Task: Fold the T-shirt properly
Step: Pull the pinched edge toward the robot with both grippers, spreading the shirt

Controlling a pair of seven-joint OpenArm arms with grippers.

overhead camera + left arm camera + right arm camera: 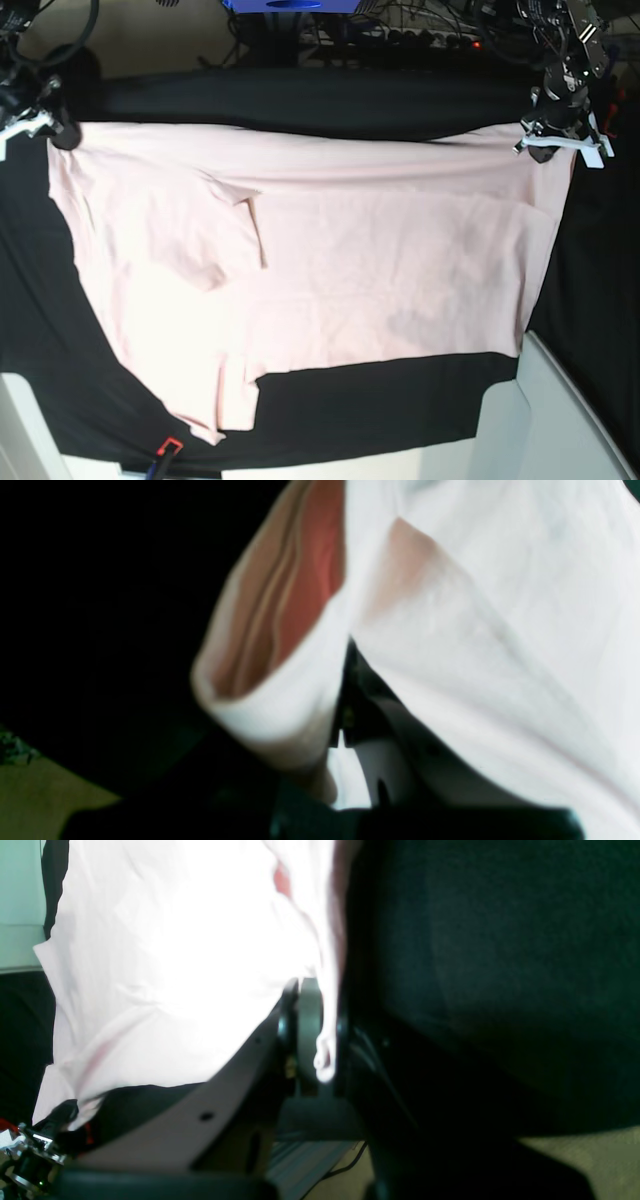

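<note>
Black-clothed counter with the shirt spread across it, held at both far corners.

Each far corner is pinched in a closed pincer: the left pincer at the base view's right, the right pincer at its left, cloth clamped between the pads in both wrist views. One sleeve is seen turned over the body; lettering is not seen, so the print is probably face down. A spreading or first-fold step is judged in hand; next, both corners would need drawing evenly toward the far edge, then letting go.
</note>
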